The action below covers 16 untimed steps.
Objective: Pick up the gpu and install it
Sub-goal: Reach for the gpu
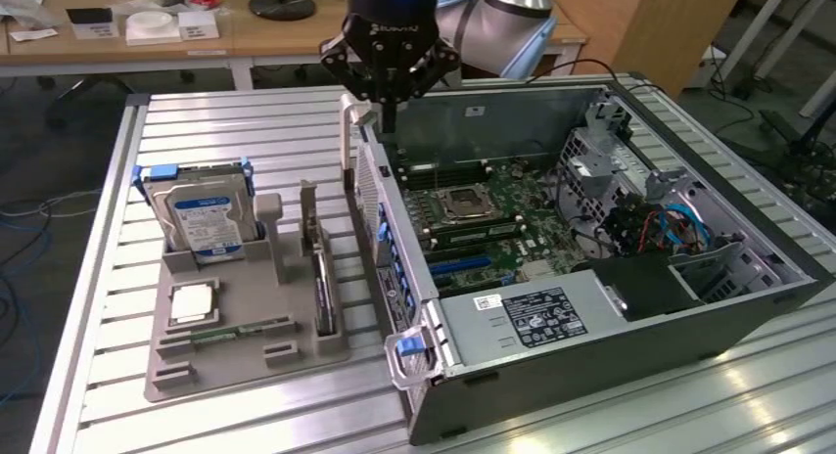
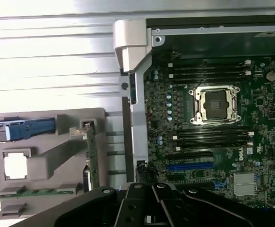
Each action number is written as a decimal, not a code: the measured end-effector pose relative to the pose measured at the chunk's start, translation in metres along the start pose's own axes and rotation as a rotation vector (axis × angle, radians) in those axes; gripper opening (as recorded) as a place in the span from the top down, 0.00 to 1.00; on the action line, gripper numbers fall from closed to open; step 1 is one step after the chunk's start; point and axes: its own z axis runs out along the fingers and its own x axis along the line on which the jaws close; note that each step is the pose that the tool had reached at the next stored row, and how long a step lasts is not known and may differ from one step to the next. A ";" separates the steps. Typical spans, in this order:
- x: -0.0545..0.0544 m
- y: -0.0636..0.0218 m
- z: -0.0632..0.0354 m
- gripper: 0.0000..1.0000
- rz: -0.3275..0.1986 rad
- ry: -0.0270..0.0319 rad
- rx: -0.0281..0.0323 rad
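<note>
The gpu stands on its long edge in a slot of the grey holder tray, its pale bracket at the far end. In the wrist view the gpu appears as a thin green-edged strip next to the case wall. My gripper hangs above the left wall of the open computer case, to the right of the gpu and apart from it. Its black fingers meet at the tips with nothing between them. The motherboard lies exposed inside the case with blue slots.
The holder tray also carries an upright silver hard drive, a square processor and a green memory stick. A pale latch bar rises from the case's rear edge. A power supply fills the case's near corner. Slatted metal table.
</note>
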 end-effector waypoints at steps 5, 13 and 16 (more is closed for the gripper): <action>0.017 -0.0014 0.0006 0.89 0.000 -0.0002 -0.0001; 0.042 -0.0032 0.0018 0.89 0.000 -0.0001 0.0004; 0.050 -0.0039 0.0024 0.89 0.000 -0.0001 0.0008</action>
